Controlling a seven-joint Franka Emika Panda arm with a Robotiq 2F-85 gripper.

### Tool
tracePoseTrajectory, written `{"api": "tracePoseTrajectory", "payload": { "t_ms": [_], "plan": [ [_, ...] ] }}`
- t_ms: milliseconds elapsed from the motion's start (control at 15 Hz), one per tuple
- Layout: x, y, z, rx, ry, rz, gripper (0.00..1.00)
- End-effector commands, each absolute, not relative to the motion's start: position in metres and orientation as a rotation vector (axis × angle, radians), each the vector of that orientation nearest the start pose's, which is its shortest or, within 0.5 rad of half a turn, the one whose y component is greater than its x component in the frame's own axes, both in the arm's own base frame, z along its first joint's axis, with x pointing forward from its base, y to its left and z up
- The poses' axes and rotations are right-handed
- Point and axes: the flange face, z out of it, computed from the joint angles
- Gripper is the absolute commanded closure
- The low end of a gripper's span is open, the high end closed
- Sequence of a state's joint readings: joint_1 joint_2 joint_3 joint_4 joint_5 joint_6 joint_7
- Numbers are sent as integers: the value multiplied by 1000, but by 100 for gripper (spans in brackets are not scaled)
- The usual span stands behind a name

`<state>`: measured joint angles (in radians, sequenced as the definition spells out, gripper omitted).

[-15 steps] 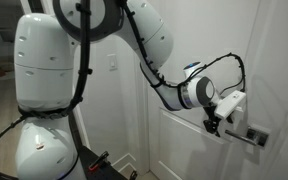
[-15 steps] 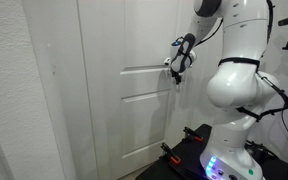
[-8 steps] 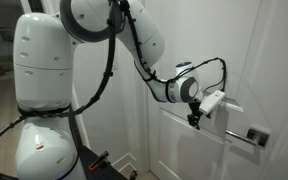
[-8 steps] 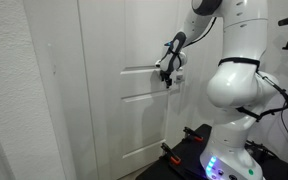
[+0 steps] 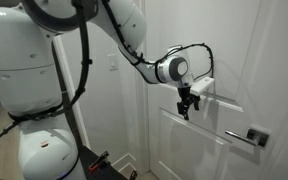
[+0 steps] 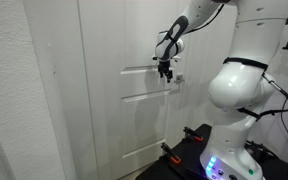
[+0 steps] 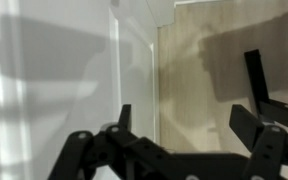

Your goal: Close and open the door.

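Observation:
The door (image 5: 234,70) is tall and white with raised panels, and it shows in both exterior views (image 6: 124,120). Its silver lever handle (image 5: 246,136) on a square plate is low on the right. My gripper (image 5: 186,106) is open and empty. It hangs in front of the door panel, apart from the handle, to its left and above it. In an exterior view the gripper (image 6: 165,74) is near the door's edge. In the wrist view the open fingers (image 7: 187,125) frame a white door surface (image 7: 54,80) and a beige area beside it.
A plain white wall with a light switch (image 5: 112,62) lies left of the door. My large white robot base (image 6: 220,160) stands close to the door. Cables and a dark floor base (image 6: 199,135) sit low by the base.
My gripper has moved away from the lever handle, up and across the door panel, over the last second. The handle and door look unmoved.

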<state>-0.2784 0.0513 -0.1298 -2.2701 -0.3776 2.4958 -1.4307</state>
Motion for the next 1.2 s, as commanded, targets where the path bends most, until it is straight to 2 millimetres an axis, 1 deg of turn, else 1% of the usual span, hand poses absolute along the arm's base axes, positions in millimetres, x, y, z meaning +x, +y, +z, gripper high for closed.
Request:
{"api": "tracePoseTrajectory", "payload": {
  "t_ms": [0, 200, 333, 467, 667, 867, 1067, 1133],
  "plan": [
    [460, -181, 392, -2607, -2148, 277, 0],
    [435, -162, 417, -2547, -2137, 349, 0],
    [420, -154, 433, -2535, -2114, 389, 0],
    [408, -151, 448, -2525, -2099, 412, 0],
    [391, -153, 467, -2514, -2084, 425, 0],
    [379, -163, 481, -2478, -2105, 418, 0],
    [372, -176, 488, -2464, -2145, 369, 0],
    [380, -173, 483, -2485, -2098, 392, 0]
  ]
}}
